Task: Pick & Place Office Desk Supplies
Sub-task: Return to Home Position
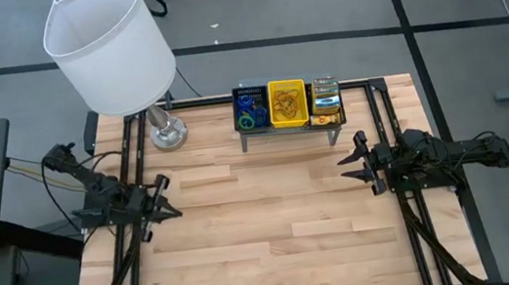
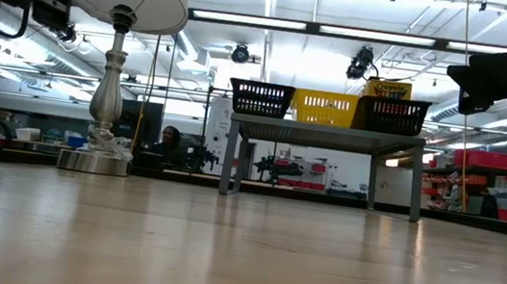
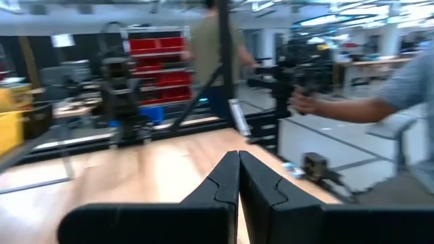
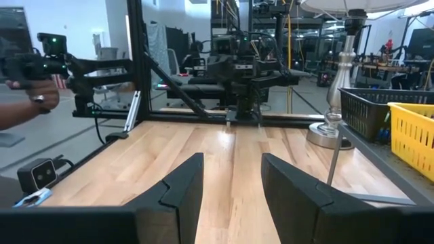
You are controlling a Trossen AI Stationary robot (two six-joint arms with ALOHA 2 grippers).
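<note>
Found left hand (image 1: 165, 196) held over the left side of the table (image 1: 269, 249), pointing inward. Fingers (image 3: 220, 183) pressed together in the left wrist view.

Found right hand (image 1: 354, 162) over the table's right side, facing the left hand and well apart from it. Fingers (image 4: 183, 186) spread, with bare table showing between them.

Noted grey shelf (image 1: 291, 133) standing at the table's far edge, near the middle. Counted three trays in a row on its top, side by side:
- Black mesh tray (image 1: 250, 109) at the end nearest the lamp, with blue and green loops (image 1: 248, 121) inside.
- Yellow tray (image 1: 288, 104) in the middle, with a tangle of loops (image 1: 287, 109) inside.
- Second black mesh tray (image 1: 327, 101) at the right end, with crayon boxes (image 1: 327, 105) standing in it. One box seen rising above the rim in the low view.

Noted white-shaded lamp (image 1: 109, 48) at the table's far left, near the shelf but apart from it.

Seen beyond the table in the right wrist view: a person's hand (image 4: 30, 91) gripping a dark device (image 4: 41, 64).
</note>
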